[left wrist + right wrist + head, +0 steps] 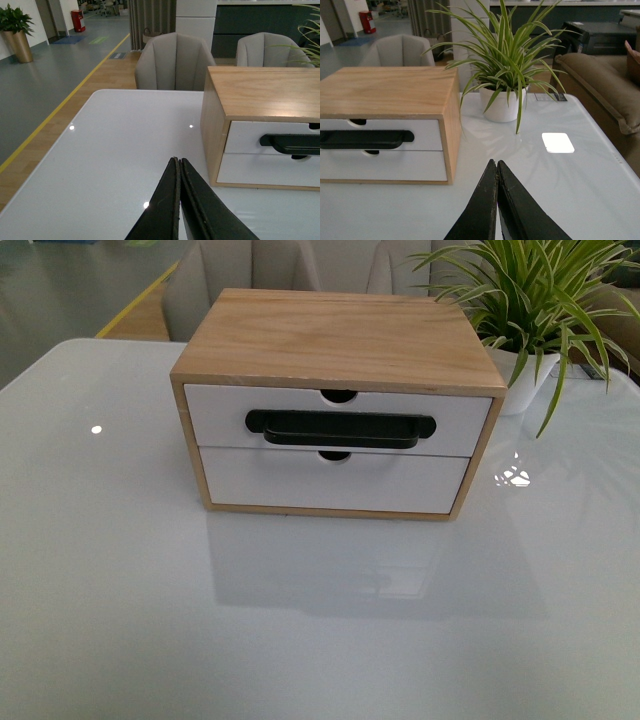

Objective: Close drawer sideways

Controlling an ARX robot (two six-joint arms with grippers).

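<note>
In the front view, the glossy white worktop (110, 590) fills the lower frame, with neither arm in sight. At centre stands a light-wood two-drawer cabinet (335, 335). Its upper drawer (215, 405) has a white front panel, a long black bar handle (340, 428) and a semicircular notch (338, 396) in its top edge; its front sits flush with the cabinet frame. Directly beneath it is a lower white-fronted drawer (260, 482) without a handle, also flush. At upper right, just behind the cabinet's corner, a striped-leaf spider plant (540, 290) grows from a white pot (525, 380).

In the left wrist view, a gold planter (20, 45) stands in the upper left of the frame, grey armchairs (175, 60) sit at top centre behind the worktop, and the cabinet occupies the right side, the handled drawer at right centre. The left gripper (179, 162) shows at bottom centre, its black fingers (165, 205) pressed together above bare worktop, well apart from the cabinet.

In the right wrist view, the cabinet lies at left with the handled drawer at left centre, the potted plant stands at centre just beside it, and a brown sofa (600, 80) is at right. The right gripper (496, 164) sits at bottom centre, fingers (520, 210) pressed together over the worktop, touching nothing.
</note>
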